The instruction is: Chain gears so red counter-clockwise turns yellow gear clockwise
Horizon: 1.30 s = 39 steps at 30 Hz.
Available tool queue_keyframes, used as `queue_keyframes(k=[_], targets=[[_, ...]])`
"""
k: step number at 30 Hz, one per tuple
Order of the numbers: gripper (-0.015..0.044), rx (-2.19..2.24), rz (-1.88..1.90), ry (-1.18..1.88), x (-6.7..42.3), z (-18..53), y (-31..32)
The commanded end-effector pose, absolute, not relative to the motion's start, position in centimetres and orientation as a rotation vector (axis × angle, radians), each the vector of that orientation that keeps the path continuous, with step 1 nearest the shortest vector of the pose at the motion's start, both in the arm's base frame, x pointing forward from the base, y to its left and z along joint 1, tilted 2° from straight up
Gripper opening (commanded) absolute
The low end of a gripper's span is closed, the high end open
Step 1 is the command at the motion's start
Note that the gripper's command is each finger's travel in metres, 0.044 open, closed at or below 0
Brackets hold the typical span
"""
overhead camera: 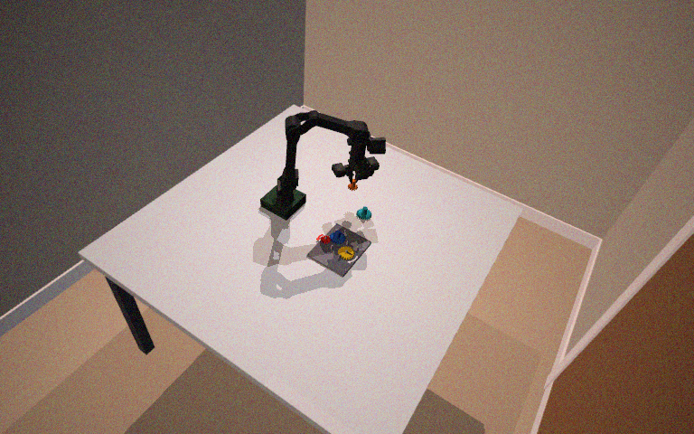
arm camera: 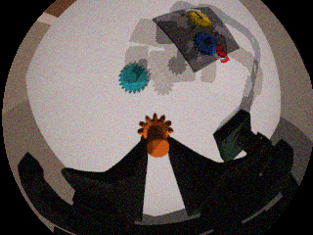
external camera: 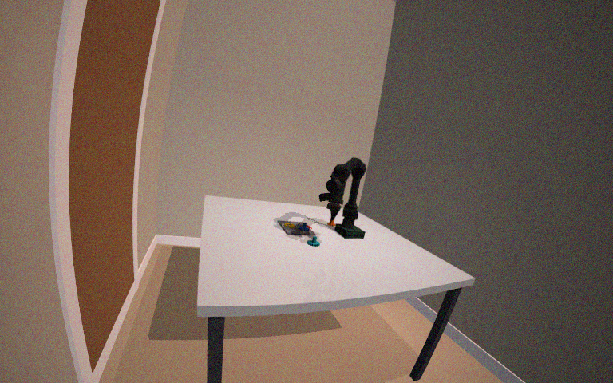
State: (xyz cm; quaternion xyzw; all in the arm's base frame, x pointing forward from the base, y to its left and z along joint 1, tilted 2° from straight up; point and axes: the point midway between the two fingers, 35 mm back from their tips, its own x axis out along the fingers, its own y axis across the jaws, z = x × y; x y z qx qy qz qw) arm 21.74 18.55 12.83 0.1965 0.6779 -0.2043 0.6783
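My gripper (overhead camera: 352, 180) (external camera: 332, 220) (arm camera: 156, 141) is shut on the orange gear (overhead camera: 352, 187) (external camera: 331, 223) (arm camera: 156, 126) by its knob and holds it above the table, off the board. The teal gear (overhead camera: 363, 213) (external camera: 313, 243) (arm camera: 133, 78) stands on the table beside the board. On the grey board (overhead camera: 342, 271) (external camera: 288, 230) (arm camera: 191, 64) are the red gear (overhead camera: 325, 240) (arm camera: 221, 50), the blue gear (overhead camera: 337, 237) (external camera: 304, 227) (arm camera: 205, 43) close beside it, and the yellow gear (overhead camera: 345, 252) (external camera: 289, 225) (arm camera: 200, 19) with its black stripe. Empty pegs are too small and shaded to make out.
The arm's dark green base (overhead camera: 283, 202) (external camera: 350, 230) (arm camera: 233, 136) stands on the white table (overhead camera: 214, 204) (external camera: 270, 270) (arm camera: 73, 117). The arm's shadow falls across the board and the table around it. The red arrow (overhead camera: 320, 237) (arm camera: 224, 60) lies beside the red gear.
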Motion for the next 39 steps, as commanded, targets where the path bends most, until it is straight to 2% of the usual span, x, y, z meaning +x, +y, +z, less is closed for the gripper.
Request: queue_keyframes(k=[1,13,39], targets=[[0.0000,0.451,-0.455,1.519,21.7,14.0,18.6],[0.0000,0.450,-0.456,1.519,21.3,16.1,18.2],[0.0000,0.450,-0.456,1.517,25.8,14.0,14.5]])
